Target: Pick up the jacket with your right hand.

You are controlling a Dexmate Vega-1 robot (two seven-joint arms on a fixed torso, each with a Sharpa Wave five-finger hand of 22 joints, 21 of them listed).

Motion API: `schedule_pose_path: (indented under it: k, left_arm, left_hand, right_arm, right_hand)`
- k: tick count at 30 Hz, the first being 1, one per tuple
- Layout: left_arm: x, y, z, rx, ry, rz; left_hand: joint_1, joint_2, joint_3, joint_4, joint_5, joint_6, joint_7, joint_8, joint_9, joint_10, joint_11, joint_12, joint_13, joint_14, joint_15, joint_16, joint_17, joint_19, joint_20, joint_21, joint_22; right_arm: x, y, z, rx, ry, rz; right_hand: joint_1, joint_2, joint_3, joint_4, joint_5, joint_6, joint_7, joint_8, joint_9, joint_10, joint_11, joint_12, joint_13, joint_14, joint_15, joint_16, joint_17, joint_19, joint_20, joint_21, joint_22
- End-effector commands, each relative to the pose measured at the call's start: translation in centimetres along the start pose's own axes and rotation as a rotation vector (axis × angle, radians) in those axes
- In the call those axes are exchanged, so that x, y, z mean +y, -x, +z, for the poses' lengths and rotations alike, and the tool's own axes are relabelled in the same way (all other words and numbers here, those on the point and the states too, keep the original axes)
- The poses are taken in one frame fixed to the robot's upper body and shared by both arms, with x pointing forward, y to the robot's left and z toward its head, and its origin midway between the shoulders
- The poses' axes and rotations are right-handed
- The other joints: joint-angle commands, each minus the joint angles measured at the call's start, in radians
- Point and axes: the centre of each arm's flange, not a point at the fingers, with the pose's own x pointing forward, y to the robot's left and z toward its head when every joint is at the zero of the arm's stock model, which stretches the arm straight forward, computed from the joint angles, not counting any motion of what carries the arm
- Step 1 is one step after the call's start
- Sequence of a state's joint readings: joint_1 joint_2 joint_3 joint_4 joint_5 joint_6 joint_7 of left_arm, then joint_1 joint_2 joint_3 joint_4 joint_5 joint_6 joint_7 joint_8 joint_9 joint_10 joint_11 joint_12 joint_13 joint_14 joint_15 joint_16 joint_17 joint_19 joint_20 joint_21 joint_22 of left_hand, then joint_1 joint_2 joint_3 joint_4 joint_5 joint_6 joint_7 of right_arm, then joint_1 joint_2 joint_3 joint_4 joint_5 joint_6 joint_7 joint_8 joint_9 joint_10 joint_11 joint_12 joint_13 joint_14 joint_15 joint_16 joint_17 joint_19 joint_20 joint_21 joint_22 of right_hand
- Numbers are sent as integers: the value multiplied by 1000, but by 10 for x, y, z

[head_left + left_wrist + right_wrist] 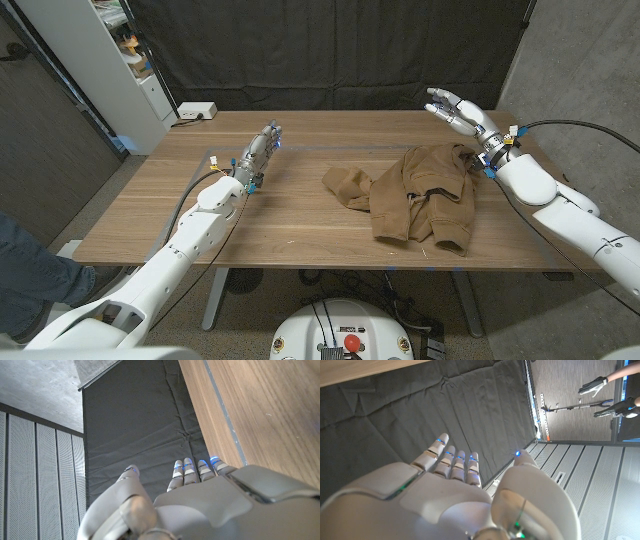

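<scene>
- One brown jacket [425, 192] is seen crumpled on the worktop [290, 225], right of centre.
- The right hand [460, 113] is raised beyond it, fingers [451, 460] spread, nothing held.
- The left hand [258, 155] is held with fingers extended, empty.

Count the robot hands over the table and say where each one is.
2. The left hand is over the table's left part, holding nothing. The right hand is raised at the far right, behind the brown jacket, fingers apart, empty.
</scene>
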State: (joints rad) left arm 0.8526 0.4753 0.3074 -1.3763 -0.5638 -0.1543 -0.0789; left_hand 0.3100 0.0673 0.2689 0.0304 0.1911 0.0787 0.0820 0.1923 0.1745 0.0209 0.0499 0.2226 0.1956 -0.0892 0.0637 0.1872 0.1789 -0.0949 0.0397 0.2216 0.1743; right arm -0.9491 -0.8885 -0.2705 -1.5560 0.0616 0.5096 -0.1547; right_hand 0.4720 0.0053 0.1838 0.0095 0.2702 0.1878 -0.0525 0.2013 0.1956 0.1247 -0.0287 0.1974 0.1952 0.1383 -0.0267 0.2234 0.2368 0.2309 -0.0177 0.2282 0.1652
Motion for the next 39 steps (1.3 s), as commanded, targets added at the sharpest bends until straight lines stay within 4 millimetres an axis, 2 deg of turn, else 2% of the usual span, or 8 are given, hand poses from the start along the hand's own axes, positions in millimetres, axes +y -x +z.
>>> schedule_pose_path:
  k: [1,8,12,25,30,32,34,39]
  left_arm:
    - [2,-2,2,-6,1,-1]
    - [1,-3,2,-5,-2,-2]
    - [1,-3,2,-3,-1,-2]
    - [-1,-4,1,3,-3,-4]
    - [-2,-4,2,2,-5,-4]
    - [-2,-4,2,3,-5,-5]
    - [-2,-4,2,4,-5,-3]
    - [-2,-4,2,4,-6,-1]
  left_hand:
    - [8,2,1,-8,-1,5,0,-1,5,2,-2,0,2,-2,-8,1,2,-3,11,-4,5]
    - [8,3,2,-9,-1,8,-1,0,5,4,-1,1,2,-1,-10,1,2,-3,16,-5,5]
    - [9,4,2,-11,-1,10,-1,0,5,5,-2,1,2,-1,-11,1,2,-3,18,-6,5]
    - [10,6,3,-14,-2,11,-2,0,5,7,-5,1,2,1,-11,1,2,-3,22,-8,5]
    - [10,6,3,-15,-2,12,-3,0,5,7,-5,1,2,1,-12,1,2,-3,25,-8,6]
    - [11,6,4,-15,-2,12,-4,0,5,7,-6,0,2,1,-12,1,2,-3,26,-9,6]
    - [11,7,4,-16,-2,12,-3,0,5,8,-7,1,2,2,-12,1,2,-3,27,-9,6]
    - [11,8,4,-17,-3,12,-4,-1,5,15,-1,3,2,-2,-4,0,2,-4,30,-10,6]
  right_arm:
    - [-4,3,2,-10,88,20]
    - [-6,1,3,-18,137,39]
    - [-6,1,3,-19,153,46]
    - [-9,1,3,-15,235,89]
    - [-11,0,4,-12,279,118]
    - [-11,0,4,-9,292,133]
    - [-12,0,4,-4,297,141]
    - [-11,0,5,-3,314,163]
  right_hand:
    - [6,2,2,-4,8,9,-11,2,0,15,-9,5,0,2,9,2,-2,-4,5,-5,4]
    - [2,1,0,-3,8,10,-18,2,0,13,-15,3,0,-4,16,-2,-5,-7,18,-10,4]
    - [-4,2,-3,-1,9,9,-21,1,1,11,-16,1,0,6,5,0,-7,-34,43,-25,4]
    - [-10,2,-7,1,11,7,-27,0,1,5,-16,-2,0,-6,8,-7,-12,-70,59,-41,4]
    - [-13,-1,-10,0,12,1,-31,-2,1,2,-17,-3,0,-10,16,-10,-14,-73,94,-42,4]
    - [-16,-3,-13,0,14,-2,-34,-3,1,1,-19,-3,0,-13,25,-11,-16,-73,129,-42,4]
    - [-22,-5,-18,2,16,-5,-38,-4,1,-3,-21,-3,1,-21,38,-14,-18,-64,187,-38,5]
    - [-28,-8,-22,3,18,-11,-45,-5,1,-9,-24,-5,1,-27,56,-15,-19,-53,211,-34,5]
